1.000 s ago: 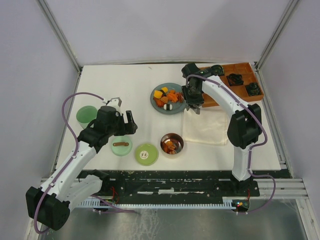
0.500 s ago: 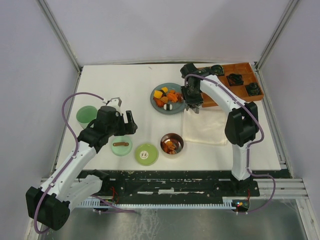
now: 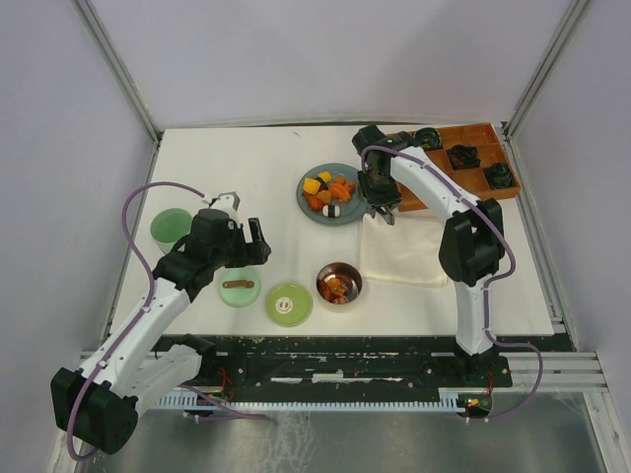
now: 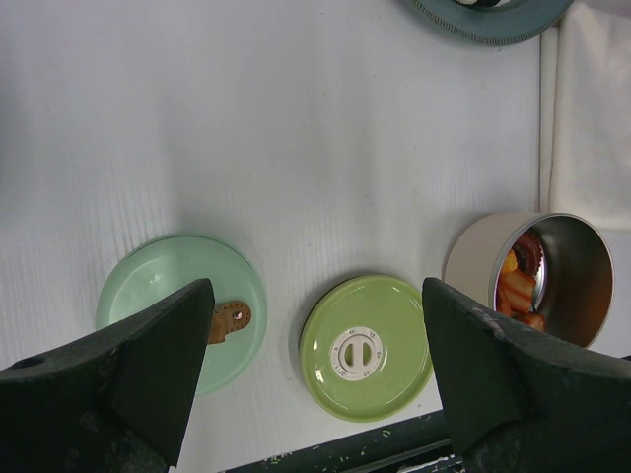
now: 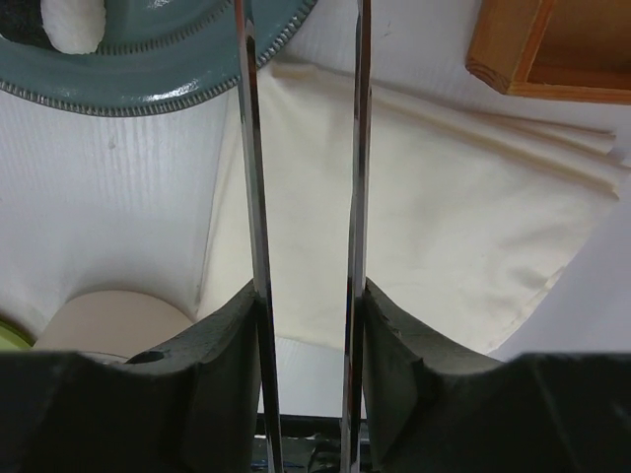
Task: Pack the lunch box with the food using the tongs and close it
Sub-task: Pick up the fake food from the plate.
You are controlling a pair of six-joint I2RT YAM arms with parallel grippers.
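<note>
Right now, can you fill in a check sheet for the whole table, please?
Surface: white table, no spills seen.
Job's things: mint canister open; brown-handled lid and lime lid flat on the table; steel bowl uncovered with food inside; more on the grey-blue plate; tongs in the right gripper.
Clutter: cream cloth; wooden tray holding dark pieces.
Grippers: left gripper open, empty, above the lids; right gripper shut on the tongs, over the cloth beside the plate.
Cables: purple cable looped along each arm.
Surroundings: pale walls, metal frame; nothing else seen.
</note>
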